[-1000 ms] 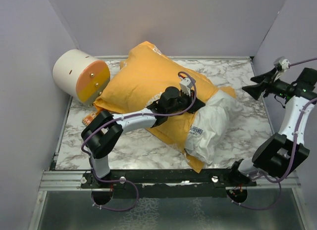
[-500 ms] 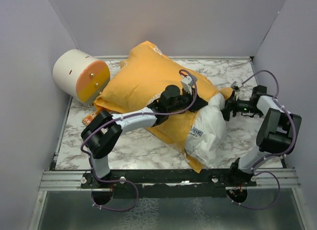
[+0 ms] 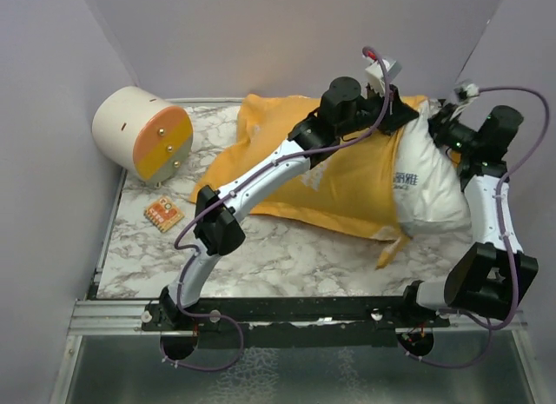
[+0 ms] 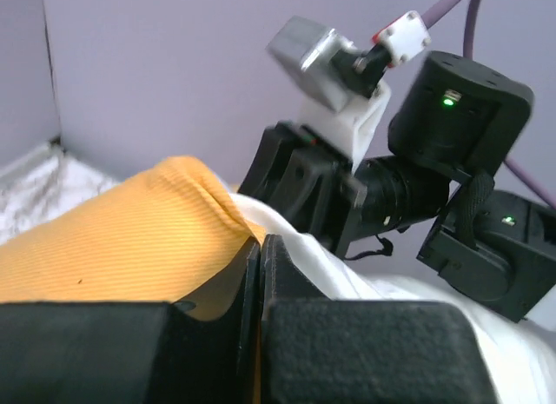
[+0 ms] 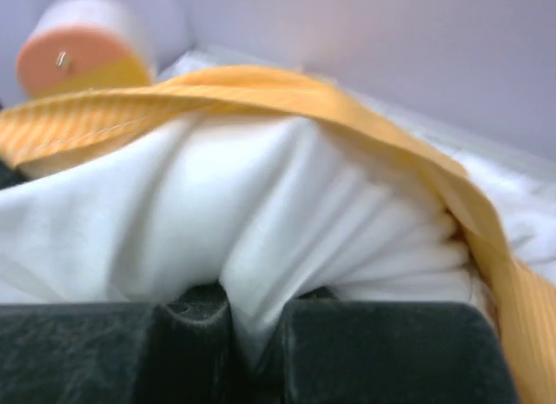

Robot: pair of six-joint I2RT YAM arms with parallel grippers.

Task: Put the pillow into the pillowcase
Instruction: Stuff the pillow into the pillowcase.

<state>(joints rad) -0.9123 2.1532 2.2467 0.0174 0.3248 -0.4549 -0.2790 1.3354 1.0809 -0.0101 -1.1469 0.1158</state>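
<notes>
**A:** Which step?
**B:** Mid-stuffing. The pillow [image 3: 426, 182] bulges out of the pillowcase [image 3: 339, 178] mouth at the far right of the worktop [image 3: 287, 248]; the rest is inside.
**A:** Grips?
**B:** Left gripper [image 4: 260, 256] is clamped on the orange hem. Right gripper [image 5: 256, 326] is pinched shut on a fold of the pillow.
**A:** Next?
**B:** Probably pull the hem over while pushing the pillow in. That thin pinch could slip.

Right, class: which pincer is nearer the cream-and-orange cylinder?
Left. The left pincer is at the pillowcase's far edge, well right of the cylinder; the right pincer is even farther right, on the pillow.
</notes>
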